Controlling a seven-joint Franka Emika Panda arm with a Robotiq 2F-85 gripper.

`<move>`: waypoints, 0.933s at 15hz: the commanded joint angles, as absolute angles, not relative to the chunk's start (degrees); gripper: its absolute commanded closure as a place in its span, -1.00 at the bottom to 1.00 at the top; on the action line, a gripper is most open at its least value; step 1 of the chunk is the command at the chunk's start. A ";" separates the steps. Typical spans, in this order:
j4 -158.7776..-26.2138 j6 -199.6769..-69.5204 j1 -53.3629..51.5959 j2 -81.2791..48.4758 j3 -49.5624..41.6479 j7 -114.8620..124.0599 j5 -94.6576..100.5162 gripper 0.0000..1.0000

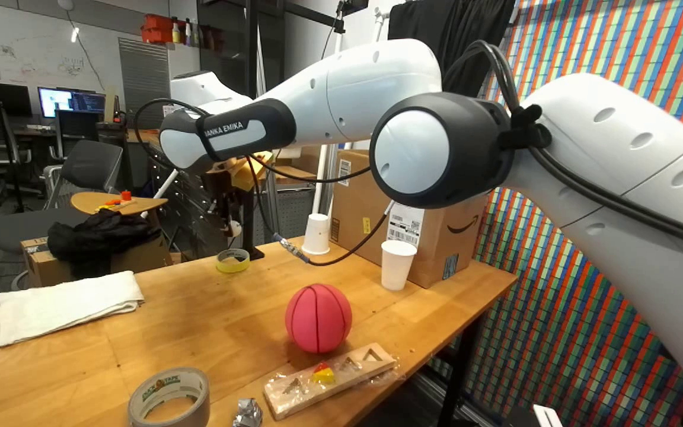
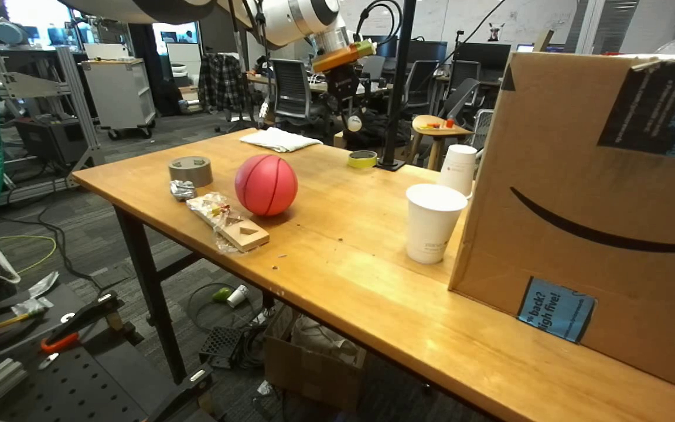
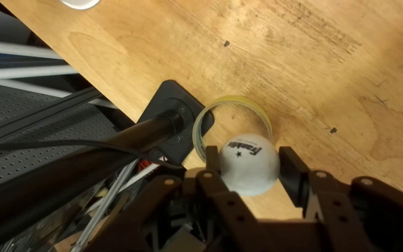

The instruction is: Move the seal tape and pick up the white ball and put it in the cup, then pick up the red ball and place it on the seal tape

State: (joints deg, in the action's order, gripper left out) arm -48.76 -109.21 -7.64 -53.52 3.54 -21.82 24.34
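The white ball (image 3: 249,169) is held between the fingers of my gripper (image 3: 249,152), above the table. It also shows in both exterior views (image 1: 235,229) (image 2: 354,123), below the gripper. The cup (image 1: 398,265) stands upright by the cardboard box, and shows larger in an exterior view (image 2: 433,225). The red ball (image 1: 318,318) rests on the table in both exterior views (image 2: 266,185). The seal tape (image 1: 196,409), a grey-olive roll, lies flat near the table's end, and also shows in an exterior view (image 2: 190,171). My gripper is away from the cup, red ball and seal tape.
A yellowish tape roll (image 3: 197,134) lies below my gripper beside a black pole (image 3: 117,147). An upside-down white cup (image 1: 316,234) stands near the cardboard box (image 2: 548,176). A wooden shape board (image 1: 329,379), crumpled foil (image 1: 248,413) and a folded cloth (image 1: 66,305) lie on the table.
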 commanded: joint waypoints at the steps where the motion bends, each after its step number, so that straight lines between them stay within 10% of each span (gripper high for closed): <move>1: -53.62 -109.25 -7.07 -50.25 2.80 -21.05 25.05 0.57; 14: -77.16 -115.59 -5.60 -36.19 -2.78 -17.51 27.01 0.57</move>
State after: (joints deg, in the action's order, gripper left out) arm -69.34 -112.16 -5.87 -42.17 -1.66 -18.14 24.69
